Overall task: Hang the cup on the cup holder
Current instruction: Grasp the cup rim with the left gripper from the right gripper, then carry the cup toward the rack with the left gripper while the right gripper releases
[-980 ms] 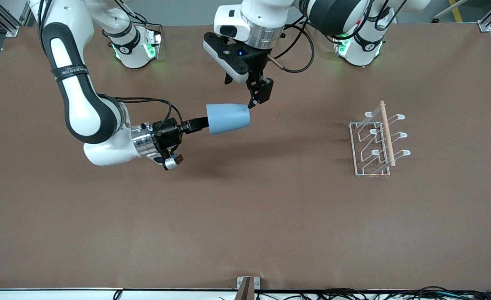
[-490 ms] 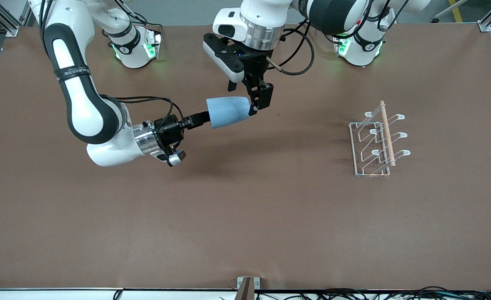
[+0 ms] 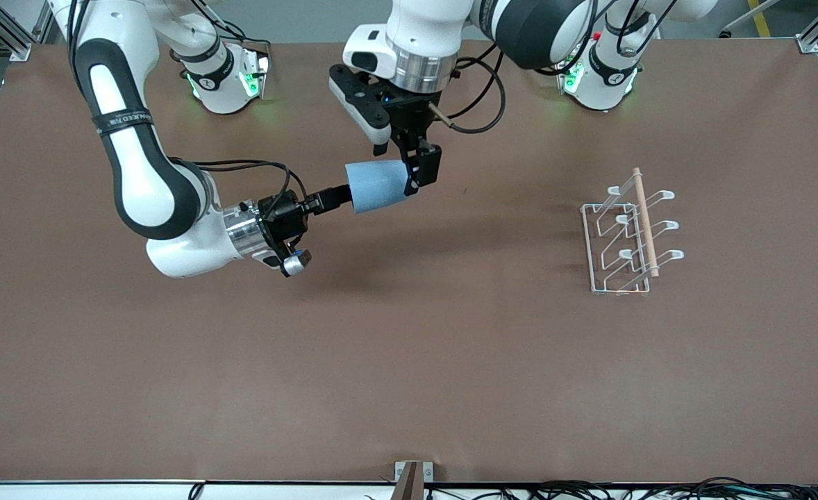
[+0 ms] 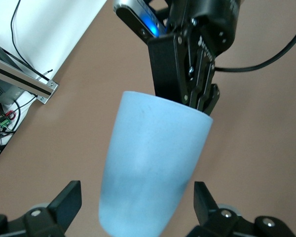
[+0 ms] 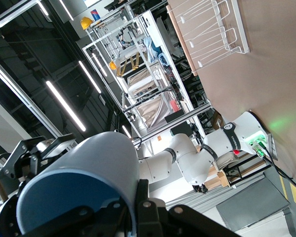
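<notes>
The light-blue cup point(image 3: 376, 186) lies on its side in the air over the middle of the table. My right gripper point(image 3: 336, 198) is shut on its rim, one finger inside and one outside, as the right wrist view point(image 5: 138, 197) shows on the cup point(image 5: 84, 177). My left gripper point(image 3: 409, 170) is open around the cup's narrow closed end. In the left wrist view point(image 4: 137, 197) its fingers point(image 4: 69, 202) stand apart from the cup point(image 4: 153, 163) on both sides. The white wire cup holder point(image 3: 621, 239) with its wooden rod stands toward the left arm's end of the table.
The cup holder also shows in the right wrist view point(image 5: 212, 29). The brown table point(image 3: 409, 361) spreads wide around the arms. A small metal bracket point(image 3: 412, 476) sits at the table edge nearest the front camera.
My left gripper has moved toward the right arm's end, so its open fingers now straddle the cup's closed end. The right gripper with the cup has barely shifted.
</notes>
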Action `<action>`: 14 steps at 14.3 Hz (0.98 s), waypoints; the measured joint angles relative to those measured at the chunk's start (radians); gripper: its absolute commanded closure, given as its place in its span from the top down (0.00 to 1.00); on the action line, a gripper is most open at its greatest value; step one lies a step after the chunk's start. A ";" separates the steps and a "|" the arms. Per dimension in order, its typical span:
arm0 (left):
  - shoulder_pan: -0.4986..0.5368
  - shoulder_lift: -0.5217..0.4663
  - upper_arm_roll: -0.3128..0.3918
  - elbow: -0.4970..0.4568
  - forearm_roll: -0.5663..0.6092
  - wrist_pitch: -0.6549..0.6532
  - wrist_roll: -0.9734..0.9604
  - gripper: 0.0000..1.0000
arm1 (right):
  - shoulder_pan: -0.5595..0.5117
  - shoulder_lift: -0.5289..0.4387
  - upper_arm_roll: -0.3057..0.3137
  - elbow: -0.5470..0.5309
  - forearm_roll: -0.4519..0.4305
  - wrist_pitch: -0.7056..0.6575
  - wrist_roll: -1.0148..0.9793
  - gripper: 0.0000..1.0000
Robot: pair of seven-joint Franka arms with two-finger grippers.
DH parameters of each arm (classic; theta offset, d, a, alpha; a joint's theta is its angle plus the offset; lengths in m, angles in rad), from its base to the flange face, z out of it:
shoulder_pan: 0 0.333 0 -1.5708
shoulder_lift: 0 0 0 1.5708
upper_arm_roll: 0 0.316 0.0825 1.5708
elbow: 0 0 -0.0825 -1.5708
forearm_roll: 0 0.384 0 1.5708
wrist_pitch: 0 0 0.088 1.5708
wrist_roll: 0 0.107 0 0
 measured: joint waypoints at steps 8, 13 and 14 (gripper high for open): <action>-0.007 0.059 0.000 0.001 0.016 0.002 0.076 0.42 | 0.000 0.004 -0.004 -0.001 -0.010 0.004 0.001 0.04; -0.017 0.066 0.000 0.000 0.060 0.001 0.078 0.39 | 0.000 0.007 -0.007 -0.002 -0.014 0.001 0.000 0.97; -0.017 0.069 0.000 0.001 0.068 0.001 0.078 0.39 | 0.000 0.008 -0.007 -0.002 -0.014 0.003 0.001 1.00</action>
